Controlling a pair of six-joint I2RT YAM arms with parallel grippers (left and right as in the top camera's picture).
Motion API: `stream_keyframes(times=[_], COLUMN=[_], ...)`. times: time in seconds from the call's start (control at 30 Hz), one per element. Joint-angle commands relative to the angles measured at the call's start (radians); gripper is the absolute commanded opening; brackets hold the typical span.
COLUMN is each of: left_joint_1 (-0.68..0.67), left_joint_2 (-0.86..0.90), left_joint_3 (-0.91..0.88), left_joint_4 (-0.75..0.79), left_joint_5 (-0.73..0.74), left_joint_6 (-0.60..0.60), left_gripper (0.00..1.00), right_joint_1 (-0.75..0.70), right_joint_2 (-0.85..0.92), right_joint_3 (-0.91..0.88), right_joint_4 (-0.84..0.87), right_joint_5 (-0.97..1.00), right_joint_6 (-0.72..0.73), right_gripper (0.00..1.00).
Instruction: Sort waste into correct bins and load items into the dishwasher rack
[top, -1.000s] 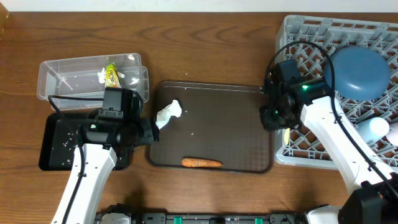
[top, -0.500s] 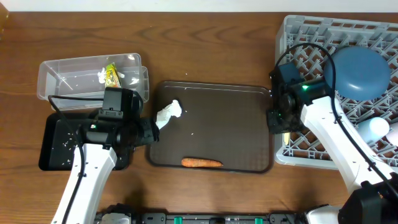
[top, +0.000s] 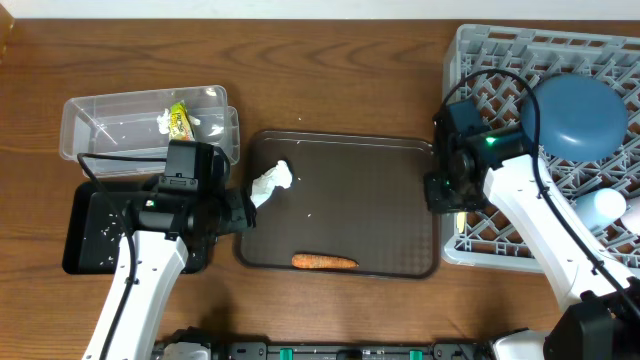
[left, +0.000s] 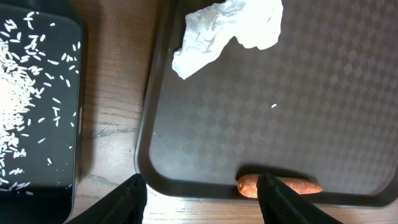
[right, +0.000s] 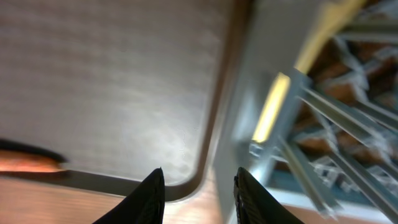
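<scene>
An orange carrot (top: 324, 262) lies near the front rim of the dark brown tray (top: 400, 160), and a crumpled white tissue (top: 270, 183) sits at that tray's left end. My left gripper (top: 243, 212) hovers at the tray's left rim, open and empty. In the left wrist view its fingers (left: 134, 200) straddle the tray's front corner, with the carrot (left: 280, 185) just past the right finger and the tissue (left: 227, 28) farther on. My right gripper (right: 200, 196) stands open and empty between the tray and the grey rack (top: 480, 60). A pale yellow spoon (right: 270, 115) rests in the rack.
The clear tub (top: 100, 115) holds a snack wrapper (top: 178, 120). The black tray (top: 95, 225) carries rice grains (left: 18, 93). A dark blue plate (top: 575, 115) and a light blue cup (top: 605, 207) stand in the rack.
My right gripper has barely moved beside the rack's left edge. The left arm, carrot and tissue have stayed put.
</scene>
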Motion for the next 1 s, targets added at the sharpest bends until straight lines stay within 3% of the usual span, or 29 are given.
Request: stream_keyframes(times=[0.0, 0.3, 0.47, 0.7, 0.97], left_joint_1=[0.005, 0.005, 0.005, 0.005, 0.005], left_joint_2=[0.006, 0.006, 0.006, 0.006, 0.006], left_joint_3=[-0.012, -0.012, -0.012, -0.012, -0.012], left_joint_4=[-0.003, -0.003, -0.003, -0.003, -0.003], left_joint_5=[-0.013, -0.013, -0.013, -0.013, -0.013], left_joint_6=[-0.002, -0.002, -0.002, -0.002, -0.002], left_gripper=[0.6, 0.59, 0.59, 0.59, 0.6], right_joint_1=[0.003, 0.004, 0.003, 0.003, 0.003], right_joint_2=[0.002, 0.026, 0.053, 0.053, 0.053], right_joint_3=[-0.003, -0.019, -0.069, -0.076, -0.076], right_joint_4=[0.037, 0.064, 0.06, -0.006, -0.037], right_joint_5=[-0.154, -0.089, -0.084, 0.074, 0.114], right_joint_6=[-0.05, -0.045, -0.012, 0.097, 0.132], right_gripper=[0.36, 0.39, 0.33, 0.34, 0.35])
